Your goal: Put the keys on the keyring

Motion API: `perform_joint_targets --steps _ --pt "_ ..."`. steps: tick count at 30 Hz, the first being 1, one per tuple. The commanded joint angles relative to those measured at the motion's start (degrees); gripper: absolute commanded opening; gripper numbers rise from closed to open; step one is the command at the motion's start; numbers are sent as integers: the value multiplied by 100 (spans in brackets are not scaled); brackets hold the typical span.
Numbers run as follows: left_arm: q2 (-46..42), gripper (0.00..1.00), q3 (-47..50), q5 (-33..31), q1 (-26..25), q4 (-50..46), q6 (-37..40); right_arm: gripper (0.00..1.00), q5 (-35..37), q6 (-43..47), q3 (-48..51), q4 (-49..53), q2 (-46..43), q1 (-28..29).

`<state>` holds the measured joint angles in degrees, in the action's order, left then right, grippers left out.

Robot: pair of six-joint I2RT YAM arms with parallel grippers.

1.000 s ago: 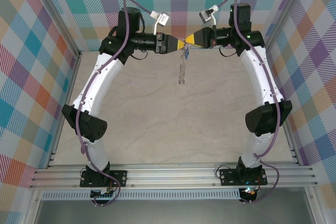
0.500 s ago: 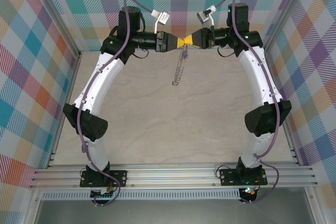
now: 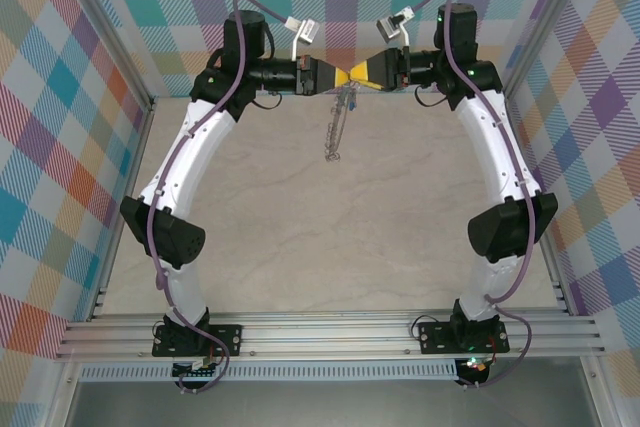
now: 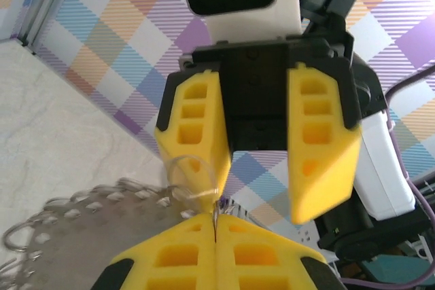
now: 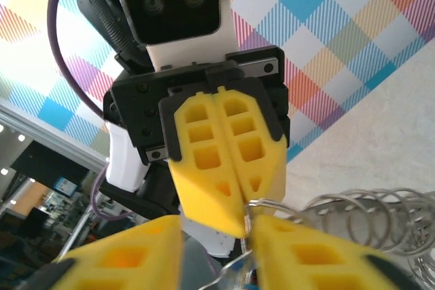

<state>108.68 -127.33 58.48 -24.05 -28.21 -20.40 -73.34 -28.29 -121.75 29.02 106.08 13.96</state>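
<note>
The keyring (image 3: pixel 338 127) hangs in the air under the place where the two arms meet, over the far part of the tabletop (image 3: pixel 300 237). Its long string of small loops drops down freely. I think it is held up so that the hoop is free on all sides and a key can be pushed on it without the tabletop in the way. The left jaws are clenched on the thin wire of the hoop: in the left wrist view the wire comes up exactly from the line where the two yellow fingers (image 4: pixel 177 259) press together. The right jaws are released and stand clearly apart. In the right wrist view a piece of the wire passes through the gap between them without being pinched. So, as I judge, the left side alone carries the ring. The key is too small to tell; something dark sits at the top of the hanging string, but I cannot say it is the key. The left arm (image 3: pixel 195 162) and the right arm (image 3: pixel 497 147) rise from the near edge and bend inward like an arch. Their wrists are about level and point straight at each other, tip almost to tip.
</note>
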Motion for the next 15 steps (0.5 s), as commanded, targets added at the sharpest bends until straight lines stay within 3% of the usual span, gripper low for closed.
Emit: perform_joint_targets --steps 1,6,15 --pt "-234 0 -11 -225 45 741 -262 45 202 -424 281 -722 -294 3" --pt "-457 0 300 -694 41 1502 -748 51 400 -785 814 -1340 -554 -7" --pt "-523 0 244 -829 41 1784 -948 46 610 -1108 1242 -1893 -682 -5"
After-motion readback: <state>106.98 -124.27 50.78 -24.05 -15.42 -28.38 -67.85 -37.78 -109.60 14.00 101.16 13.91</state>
